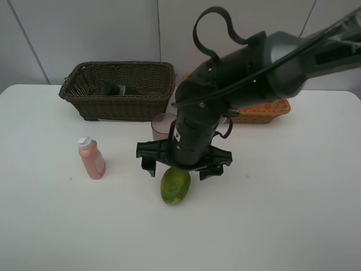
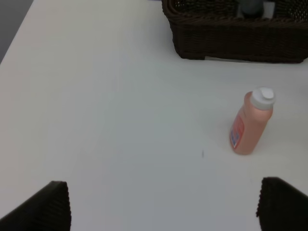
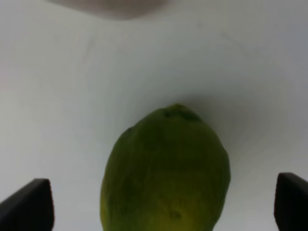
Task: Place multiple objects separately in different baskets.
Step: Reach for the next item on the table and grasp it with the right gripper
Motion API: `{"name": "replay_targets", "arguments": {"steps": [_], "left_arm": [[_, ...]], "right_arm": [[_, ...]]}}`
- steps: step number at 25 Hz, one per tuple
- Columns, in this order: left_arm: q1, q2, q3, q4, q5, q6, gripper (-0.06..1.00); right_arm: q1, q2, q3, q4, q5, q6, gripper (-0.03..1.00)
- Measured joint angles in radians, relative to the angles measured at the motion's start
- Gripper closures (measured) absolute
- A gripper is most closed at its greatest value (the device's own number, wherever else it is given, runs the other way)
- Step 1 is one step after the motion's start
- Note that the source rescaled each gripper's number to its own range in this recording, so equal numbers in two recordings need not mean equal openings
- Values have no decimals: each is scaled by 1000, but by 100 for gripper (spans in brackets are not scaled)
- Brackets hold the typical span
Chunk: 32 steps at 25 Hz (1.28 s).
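Your right gripper (image 1: 179,168) hangs at centre frame, jaws spread wide over the mango (image 1: 175,186); your left gripper (image 2: 163,207) gapes wide too, pink bottle (image 1: 92,158) standing at left.

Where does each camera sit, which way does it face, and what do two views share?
Exterior high: mounted high, facing down at the table, dark basket, light basket, pink bottle, cup and mango; the right arm and right gripper show.
Left wrist: behind the open left gripper, facing the pink bottle and dark basket.
Right wrist: behind the open right gripper, close above the mango.
Shared: the mango, in exterior high and right wrist.
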Motion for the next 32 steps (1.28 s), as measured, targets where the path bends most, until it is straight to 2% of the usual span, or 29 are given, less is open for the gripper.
{"name": "replay_targets", "arguments": {"steps": [13, 28, 30, 32], "left_arm": [[0, 0, 0, 0, 0, 0, -6], [0, 0, 0, 0, 0, 0, -6], [0, 0, 0, 0, 0, 0, -6], [0, 0, 0, 0, 0, 0, -6]], "right_arm": [[9, 54, -2, -16, -55, 27, -2], [9, 102, -2, -8, -58, 27, -1], [9, 102, -2, -3, -58, 27, 5], [9, 102, -2, -1, -58, 27, 19]]}}
